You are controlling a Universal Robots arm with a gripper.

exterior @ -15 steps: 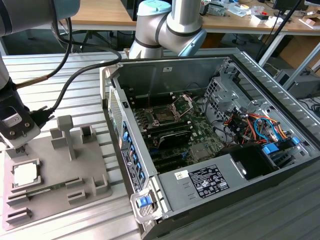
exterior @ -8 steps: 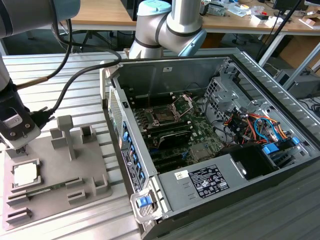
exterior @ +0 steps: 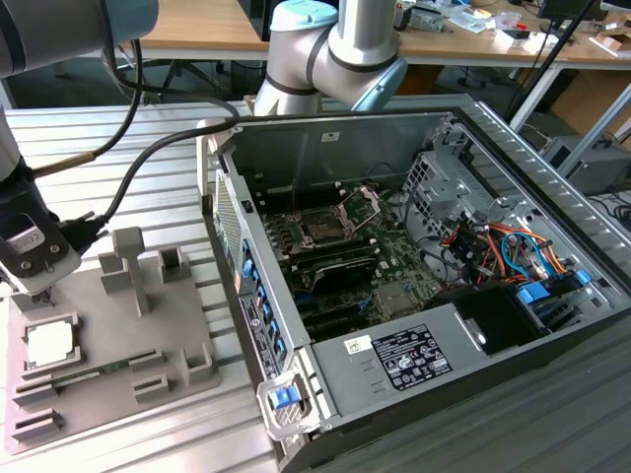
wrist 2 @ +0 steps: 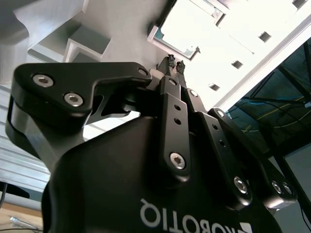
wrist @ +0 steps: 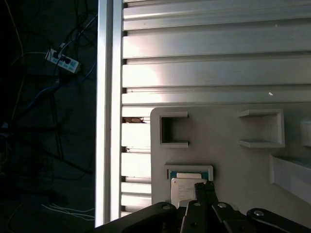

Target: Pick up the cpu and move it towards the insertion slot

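The gripper [wrist: 205, 185] is hanging right over the cpu [wrist: 183, 191], its dark links blocking one corner and the chip's near edge. Well away from it, the insertion slot [exterior: 330, 225] is showing too small to tell its inside.

Finds the cpu [exterior: 49, 343] just below the gripper [exterior: 39, 294], seated in a recess of the tray [exterior: 118, 345], with the tray's posts [exterior: 128, 258] near the tool and the insertion slot [exterior: 323, 229] well away from it, inside the case [exterior: 394, 128] beside the tray.
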